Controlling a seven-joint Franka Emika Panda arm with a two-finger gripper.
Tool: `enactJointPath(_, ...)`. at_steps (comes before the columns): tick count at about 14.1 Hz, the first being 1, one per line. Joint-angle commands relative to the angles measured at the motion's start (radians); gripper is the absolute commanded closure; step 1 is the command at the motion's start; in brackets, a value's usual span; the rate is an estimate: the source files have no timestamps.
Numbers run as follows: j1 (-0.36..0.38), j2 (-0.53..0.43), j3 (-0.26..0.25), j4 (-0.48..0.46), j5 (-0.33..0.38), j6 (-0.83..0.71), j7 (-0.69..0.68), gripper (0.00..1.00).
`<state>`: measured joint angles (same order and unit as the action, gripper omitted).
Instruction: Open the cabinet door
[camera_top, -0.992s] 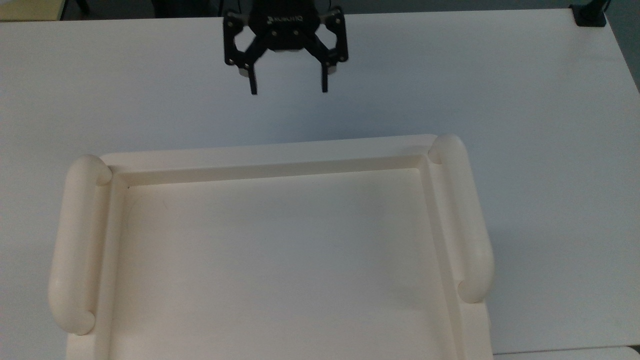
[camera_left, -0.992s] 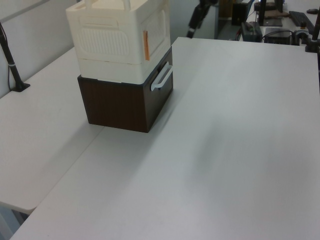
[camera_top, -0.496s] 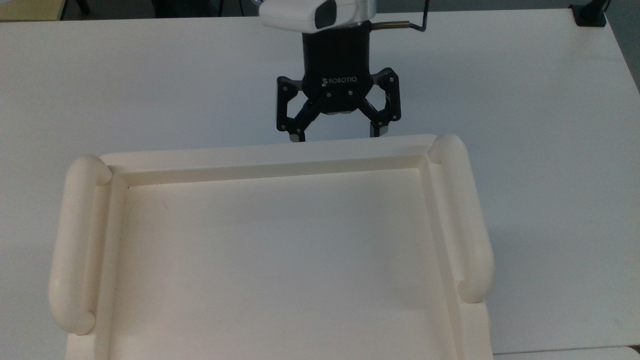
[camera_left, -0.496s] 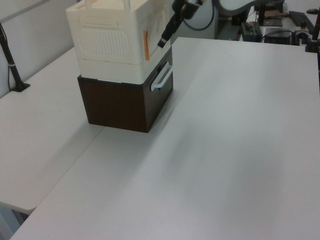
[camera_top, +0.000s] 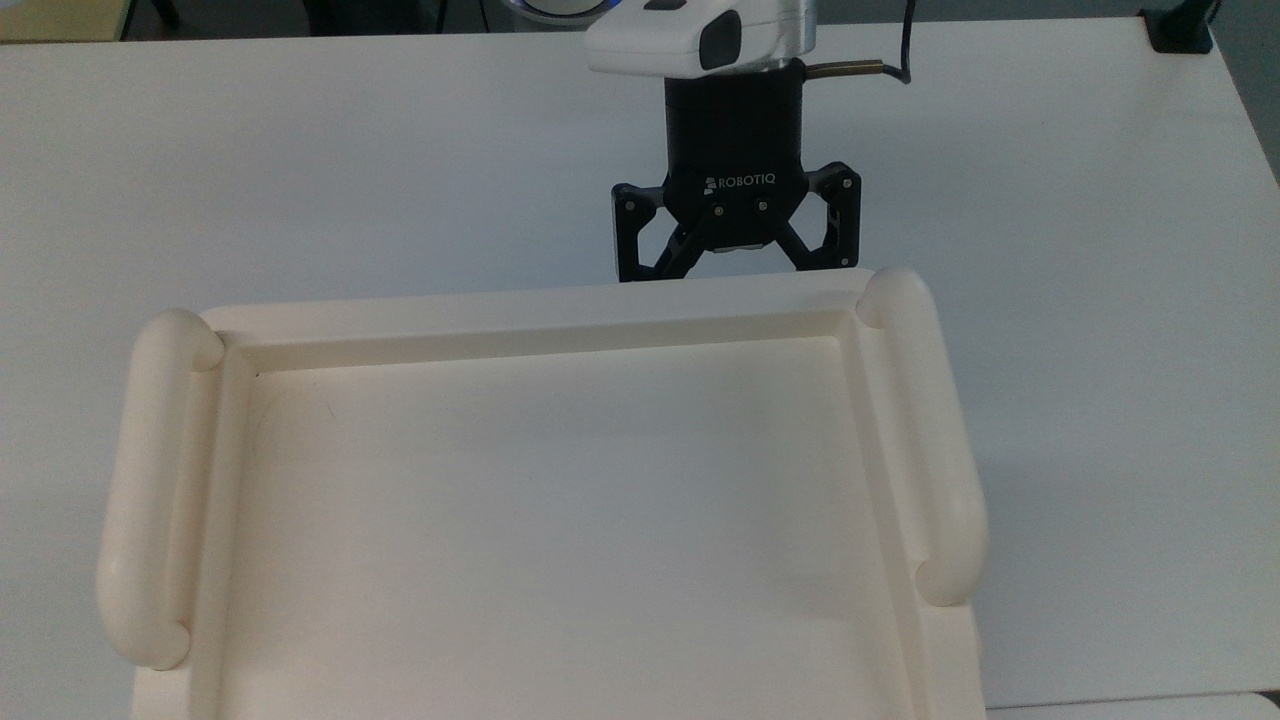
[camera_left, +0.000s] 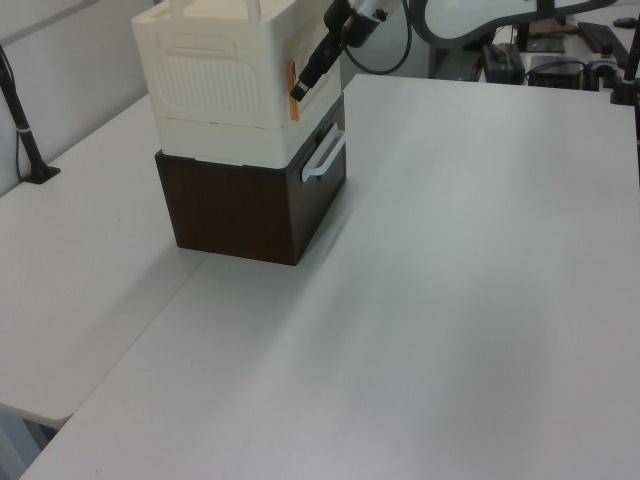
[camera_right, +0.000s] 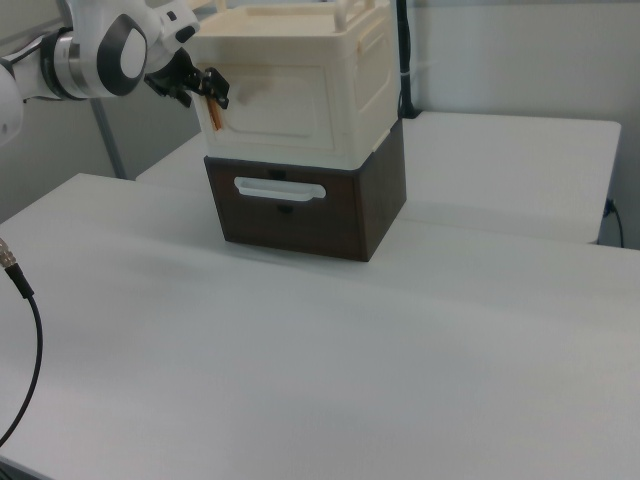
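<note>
Two boxes are stacked on the white table (camera_right: 300, 360), the nearer and lower one a dark brown drawer unit (camera_right: 300, 210) with a pale bar handle (camera_right: 279, 188) across its front, and sitting on top of it a cream cabinet (camera_right: 300, 90). The cabinet door (camera_right: 272, 115) is the flat cream front panel facing the open table, lying flush with the cabinet's body, with a thin orange strip (camera_right: 214, 115) running down its edge at 9 o'clock in the right view. In the left view the same strip (camera_left: 293, 90) sits at the near corner of the cabinet. The gripper (camera_right: 207, 87) is right at that strip, its black fingers spread apart on either side of the door's edge, not clamped on anything I can make out. From above, the cabinet's recessed top (camera_top: 560, 520) has a rounded bar (camera_top: 150, 490) at 9 o'clock and another (camera_top: 935, 440) at 3 o'clock, and the gripper (camera_top: 735, 270) dips behind the top's rim at 12 o'clock, slightly toward the top view's right, its fingertips hidden below the edge. Farther back, the white arm (camera_right: 100, 55) reaches in from the right view's left.
</note>
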<state>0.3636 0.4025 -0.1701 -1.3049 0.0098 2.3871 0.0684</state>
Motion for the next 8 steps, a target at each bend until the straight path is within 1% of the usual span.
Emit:
enactJointPath(1,0.023,0.036,-0.023,0.022,-0.043,0.058,0.071,0.25)
enactJointPath(2,0.023,0.041,-0.023,0.022,-0.068,0.078,0.098,0.31)
enactJointPath(3,0.023,0.054,-0.023,0.022,-0.100,0.099,0.131,0.39)
enactJointPath(4,0.023,0.058,-0.022,0.022,-0.119,0.106,0.136,0.40)
enactJointPath(6,0.034,0.058,-0.025,0.021,-0.128,0.106,0.134,0.47)
enactJointPath(7,0.038,0.058,-0.026,0.019,-0.131,0.107,0.131,0.53)
enactJointPath(8,0.038,0.056,-0.025,0.019,-0.136,0.106,0.131,0.61)
